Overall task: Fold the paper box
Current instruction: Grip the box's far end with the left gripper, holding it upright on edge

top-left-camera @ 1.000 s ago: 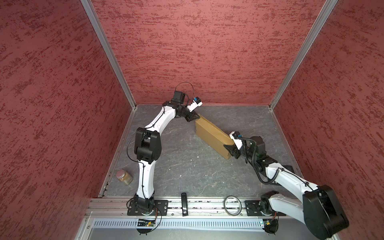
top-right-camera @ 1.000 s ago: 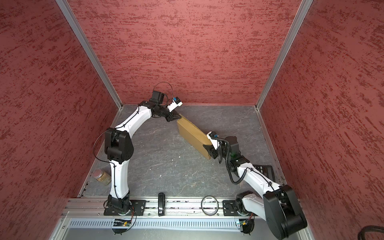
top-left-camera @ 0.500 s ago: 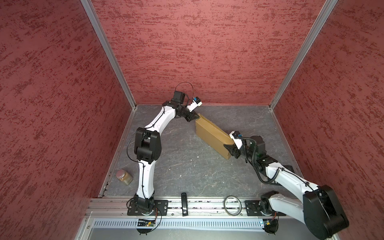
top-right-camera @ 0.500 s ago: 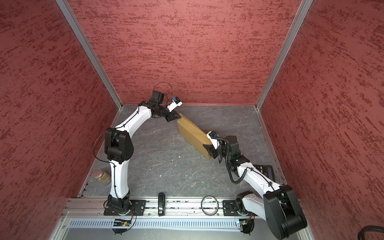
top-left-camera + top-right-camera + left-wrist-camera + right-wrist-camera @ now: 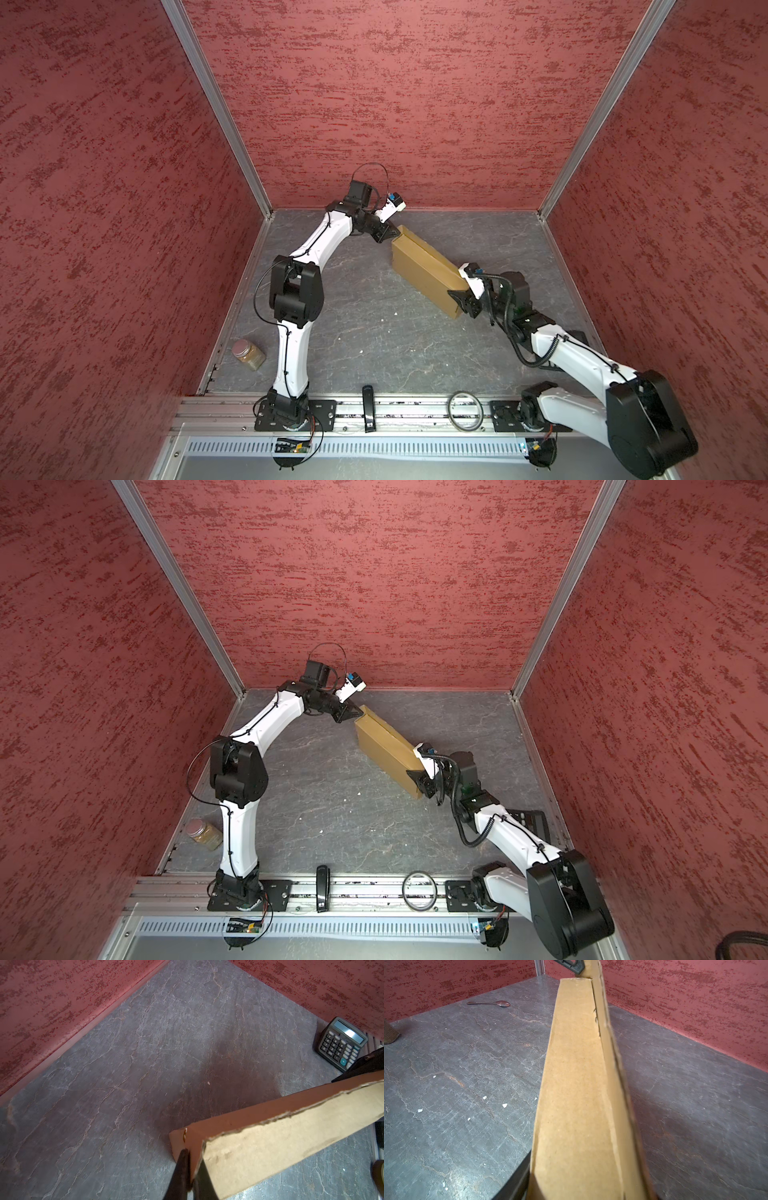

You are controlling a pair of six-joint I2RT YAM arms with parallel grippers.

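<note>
Red textured walls close in a grey stone-look tabletop [image 5: 353, 332], and the paper box [image 5: 428, 270] shows just right of centre in both top views. It is plain brown cardboard, folded into a long, shallow slab turned up on one long edge, with its broad face toward the lower left of the frame. I can't tell whether its lower edge touches the table. Its long axis runs on a diagonal, from an upper left end near the back wall down to the lower right.

The left gripper [image 5: 390, 236] is pinched tight on a flap at the upper end. The left wrist view shows thin cardboard caught between its dark fingers [image 5: 181, 1167], and ragged edges along the flaps. The right gripper [image 5: 459, 297] straddles the lower end, one finger flat on the broad face, clamped across the slab's thickness.

The left wrist view alone shows a calculator [image 5: 342, 1043] plainly. Only the right wrist view catches a spoon [image 5: 490, 1003], and a jar [image 5: 248, 354] appears whole only from above
</note>
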